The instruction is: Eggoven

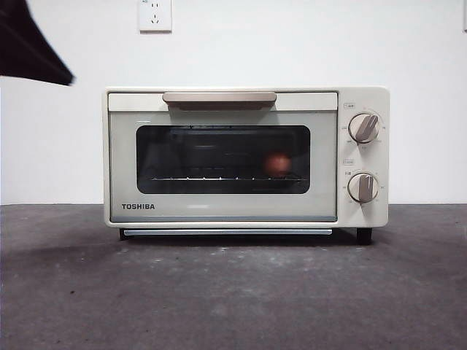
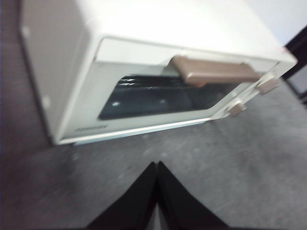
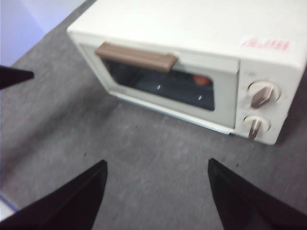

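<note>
A cream, boxy TOSHIBA toaster oven fills the middle of the front view, standing on a dark grey speckled table with its door closed. Its flat beige handle runs along the top of the door, and two round beige knobs sit one above the other at the right side of the frame, the upper knob over the lower knob. Behind the dark glass window, a small reddish-brown egg rests on the wire rack, toward the right end of the window. A white wall socket is at the top of the frame, above the oven. A black arm tip shows in the upper left corner of the front view, clear of the oven. In the left wrist view, the left gripper rises at the bottom centre with its two black jaws pressed together and nothing between them, apart from the oven that lies across the upper half of that frame. In the right wrist view, the right gripper has its jaws spread wide at the bottom corners, empty over bare table, with the oven in the upper right and the egg faintly visible through the glass. A black tip of the other arm pokes in at that frame's left edge.
</note>
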Controlling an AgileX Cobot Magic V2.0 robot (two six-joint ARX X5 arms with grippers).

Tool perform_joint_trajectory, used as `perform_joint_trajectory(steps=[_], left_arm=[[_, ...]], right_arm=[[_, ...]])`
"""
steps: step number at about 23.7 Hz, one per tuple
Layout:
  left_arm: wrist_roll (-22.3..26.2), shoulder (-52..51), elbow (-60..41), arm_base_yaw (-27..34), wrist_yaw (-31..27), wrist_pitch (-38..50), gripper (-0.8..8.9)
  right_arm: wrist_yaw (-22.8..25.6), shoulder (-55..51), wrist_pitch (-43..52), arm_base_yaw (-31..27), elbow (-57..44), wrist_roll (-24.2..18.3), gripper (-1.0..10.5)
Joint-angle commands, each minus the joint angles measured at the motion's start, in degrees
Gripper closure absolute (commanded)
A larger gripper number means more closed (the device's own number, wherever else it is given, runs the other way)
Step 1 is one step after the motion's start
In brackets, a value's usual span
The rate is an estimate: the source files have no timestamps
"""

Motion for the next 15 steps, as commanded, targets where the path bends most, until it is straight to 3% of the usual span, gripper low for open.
perform_joint_trajectory(steps=[1, 6, 10, 15], left_arm=[[2.7, -3.9, 0.9, -0.2, -1.7, -3.6, 8.06], [3.6, -11.5, 1.0, -0.2, -4.2, -10.6, 8.06], [4.0, -15.1, 1.0, -0.1, -4.6, -13.9, 8.06], [3.9, -17.5, 1.0, -0.1, -4.6, -14.4, 8.06]], right_arm=[[-0.9, 0.7, -1.6, 0.3, 0.9, -0.5, 6.4], [-1.0, 1.4, -5.4, 0.3, 0.9, -0.6, 7.3], [-1.0, 2.1, -6.8, 0.3, 0.9, -1.2, 9.5], [-1.1, 2.4, -6.8, 0.4, 0.9, -2.1, 9.4]])
